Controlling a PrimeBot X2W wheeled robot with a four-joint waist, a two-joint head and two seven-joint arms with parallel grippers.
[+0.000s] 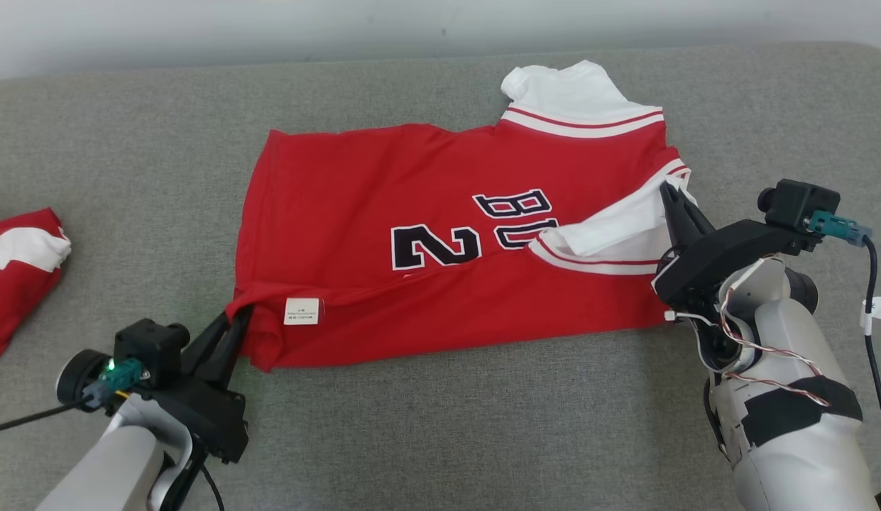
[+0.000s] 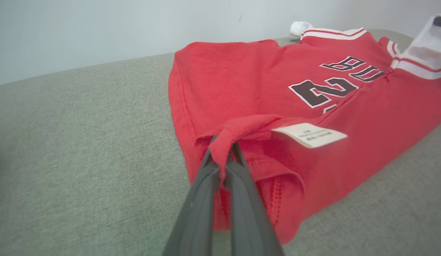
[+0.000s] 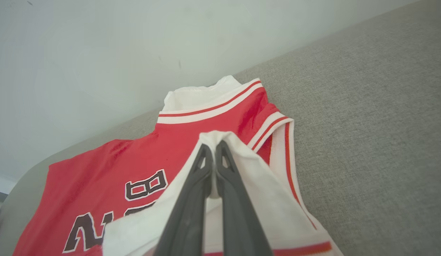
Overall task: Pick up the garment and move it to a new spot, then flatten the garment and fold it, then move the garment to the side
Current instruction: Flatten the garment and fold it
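We have the red jersey [image 1: 383, 191] lying spread across the middle of the grey fabric-covered surface [image 1: 440, 426], closer to its far edge than to its near one. The hem points towards the surface's left edge and the collar end towards its right edge.

Our left gripper [image 1: 238, 316] is clamped on the near hem corner. In the left wrist view a pinch of red cloth stands up between the closed fingers of this gripper [image 2: 224, 149]. Just beside it the white care label [image 1: 302, 311] faces up on the near strip of the jersey, which is turned over onto the front and reaches the black numeral [image 1: 434, 246].

Our right gripper [image 1: 671, 191] is closed on the near white sleeve [image 1: 610, 227]. The sleeve is raised and drawn over the chest, and it partly covers the black lettering [image 1: 517, 216]. The far white sleeve [image 1: 568, 89] lies flat near the surface's far edge.

A second red and white garment [image 1: 18, 262] sits at the left edge, well apart from the jersey.
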